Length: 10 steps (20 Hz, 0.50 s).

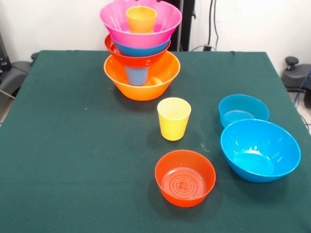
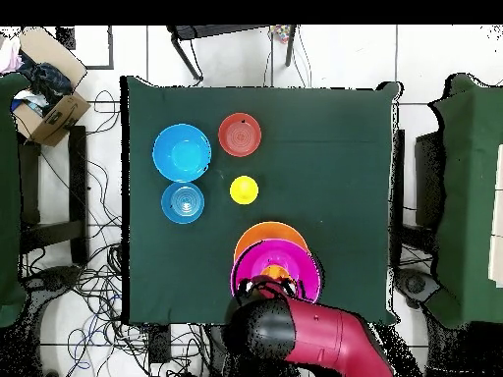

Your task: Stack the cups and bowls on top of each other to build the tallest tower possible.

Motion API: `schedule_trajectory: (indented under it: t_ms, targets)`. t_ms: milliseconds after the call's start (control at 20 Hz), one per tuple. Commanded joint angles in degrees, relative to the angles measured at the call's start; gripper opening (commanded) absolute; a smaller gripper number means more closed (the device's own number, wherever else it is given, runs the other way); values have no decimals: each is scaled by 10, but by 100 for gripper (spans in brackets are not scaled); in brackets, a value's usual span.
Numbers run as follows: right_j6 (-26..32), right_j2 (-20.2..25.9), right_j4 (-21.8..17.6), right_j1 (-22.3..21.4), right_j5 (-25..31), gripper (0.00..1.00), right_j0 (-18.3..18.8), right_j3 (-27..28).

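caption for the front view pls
Bowl tower topped by an orange cup; yellow cup and three bowls loose on the green table.

Stack at the far end of my desk (image 1: 73,145), four loose pieces nearer the camera in my front view.

In the tower (image 1: 141,53), the base bowl (image 1: 142,83) holds a cup (image 1: 136,75); three more bowls nest above it, and another cup (image 1: 141,19) sits in the top bowl (image 1: 141,24). In front of the tower stands a lone cup (image 1: 174,118), and nearer still lies a bowl (image 1: 185,177). To their right, a small bowl (image 1: 243,110) lies just behind a larger bowl (image 1: 260,150). Overhead, I see my arm (image 2: 314,339) over the tower.
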<state>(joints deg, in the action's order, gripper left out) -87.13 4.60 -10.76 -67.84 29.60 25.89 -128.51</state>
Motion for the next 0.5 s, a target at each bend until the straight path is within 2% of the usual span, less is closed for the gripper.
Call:
schedule_trajectory:
  t_ms: [50, 250, 500]
  targets:
    - [36, 75, 24, 10, 101, 100, 15, 71]
    - [56, 100, 1, 49, 111, 100, 28, 144]
    - [73, 131, -28, 109, 85, 100, 47, 212]
